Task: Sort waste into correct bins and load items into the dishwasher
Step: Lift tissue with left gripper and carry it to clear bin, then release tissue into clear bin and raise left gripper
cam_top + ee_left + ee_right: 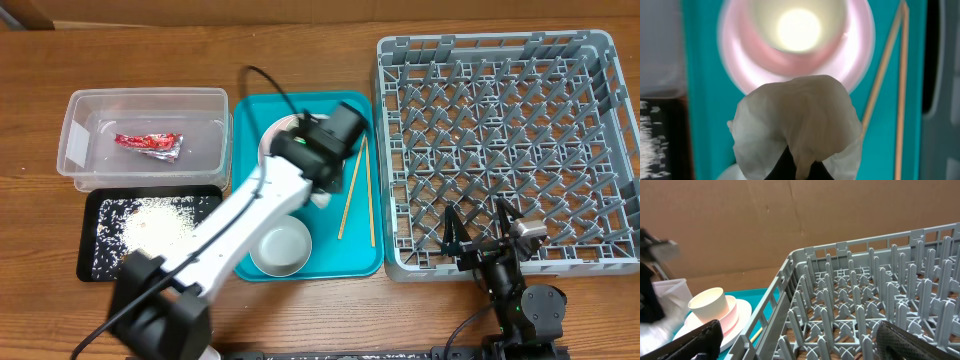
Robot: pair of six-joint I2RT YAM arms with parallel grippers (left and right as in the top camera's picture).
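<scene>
Although the crumpled paper hides most of its fingers, the left gripper (316,188) is clamped on the napkin (800,120), which bulges up over the jaws as a white wad with no clear long axis. It hangs above the teal tray (705,100). Just behind the gripper and slightly to its left sits the small grey-white bowl (280,248). Directly ahead lies the pink plate (860,55) with the white cup (797,25) standing mouth up at its middle. The cup seems to sit inside a pinkish bowl (731,317), though the wrist view is too blurred to be sure. To the gripper's right the chopsticks (885,75) lie on the tray with their long axes running near to far, touching at the far tips and splayed at the near ends. Farther right is the dish rack (500,150). To the left and behind is the black tray (100,250) holding rice (155,222). To the left and ahead, the clear tub (75,130) holds the red wrapper (148,143), lying crosswise. The right gripper (476,222) rests with its jaws spread wide at the rack's near edge.
</scene>
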